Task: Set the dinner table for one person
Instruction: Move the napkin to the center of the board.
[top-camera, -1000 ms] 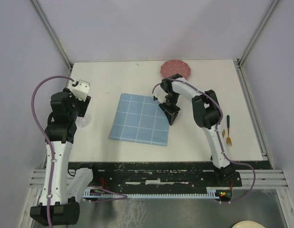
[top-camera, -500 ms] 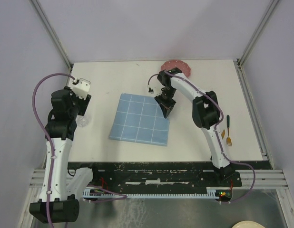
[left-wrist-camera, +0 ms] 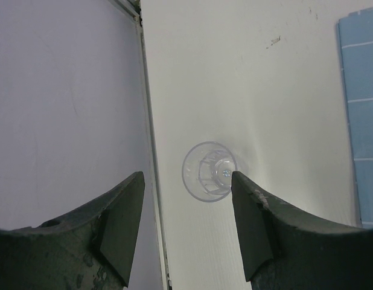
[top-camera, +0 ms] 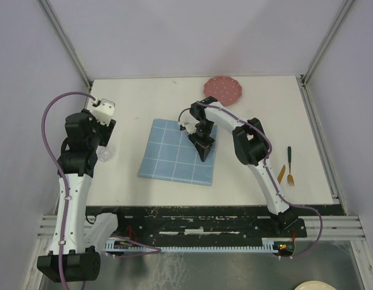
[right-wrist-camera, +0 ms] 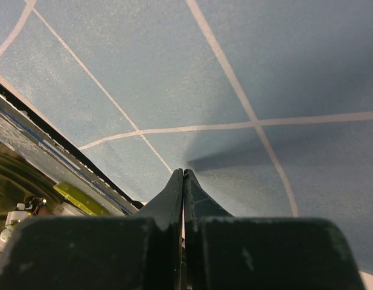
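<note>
The dinner table point(top-camera: 144, 99) is a white rectangular top. A blue grid placemat point(top-camera: 171, 154) lies at its middle. My right gripper point(top-camera: 203, 149) is shut, its tips pointing down at the placemat's right part. In the right wrist view the shut gripper point(right-wrist-camera: 183, 171) has nothing visible between its fingers and blue placemat point(right-wrist-camera: 277, 66) beneath. A clear glass point(top-camera: 104, 154) stands upright near the table's left edge. My left gripper point(left-wrist-camera: 186, 176) hangs open above the glass point(left-wrist-camera: 209, 171), apart from it.
A dark pink plate point(top-camera: 223, 89) sits at the back of the table. A green-handled fork point(top-camera: 290, 164) and an orange utensil point(top-camera: 282, 171) lie near the right edge. A metal rail point(left-wrist-camera: 151, 181) borders the table just left of the glass.
My right gripper has swung left and nearer, from the placemat's right edge to over its right part, staying shut. The left arm and glass have not moved.
</note>
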Available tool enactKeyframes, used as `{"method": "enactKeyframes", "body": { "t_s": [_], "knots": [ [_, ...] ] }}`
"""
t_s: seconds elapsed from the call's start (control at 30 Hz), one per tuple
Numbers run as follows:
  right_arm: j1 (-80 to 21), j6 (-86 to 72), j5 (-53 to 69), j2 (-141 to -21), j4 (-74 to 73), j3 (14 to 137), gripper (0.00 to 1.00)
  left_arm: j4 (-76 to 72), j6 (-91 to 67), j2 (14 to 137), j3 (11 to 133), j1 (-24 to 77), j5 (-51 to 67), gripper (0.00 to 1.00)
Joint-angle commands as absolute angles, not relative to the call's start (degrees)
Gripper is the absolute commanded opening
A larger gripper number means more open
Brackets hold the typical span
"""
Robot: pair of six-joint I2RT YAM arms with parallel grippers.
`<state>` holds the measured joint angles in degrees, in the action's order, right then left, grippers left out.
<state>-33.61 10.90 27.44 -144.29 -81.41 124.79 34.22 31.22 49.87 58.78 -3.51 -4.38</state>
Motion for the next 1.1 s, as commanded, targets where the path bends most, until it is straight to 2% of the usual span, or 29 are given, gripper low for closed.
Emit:
{"method": "enactKeyframes", "body": {
  "t_s": [0.0,0.17,0.4,0.73,1.07],
  "knots": [
    [-35.4,11.9,29.0,-140.9,-81.3,123.4,0.02,33.4,30.0,49.7,60.8,-3.4,-4.3,0.67],
    [-35.7,11.8,29.2,-143.1,-82.3,124.7,0.02,33.2,29.4,50.4,61.6,-3.4,-4.0,0.67],
    [-37.9,13.0,30.9,-140.1,-83.0,123.7,0.02,33.3,29.0,50.2,61.0,-3.4,-3.9,0.67],
    [-48.1,15.5,32.5,-135.6,-84.7,121.1,0.02,32.9,29.3,50.1,60.3,-3.4,-4.0,0.67],
    [-53.1,15.5,32.7,-136.4,-84.2,118.4,0.02,32.0,29.4,49.4,59.4,-3.4,-4.1,0.67]
  ]
}}
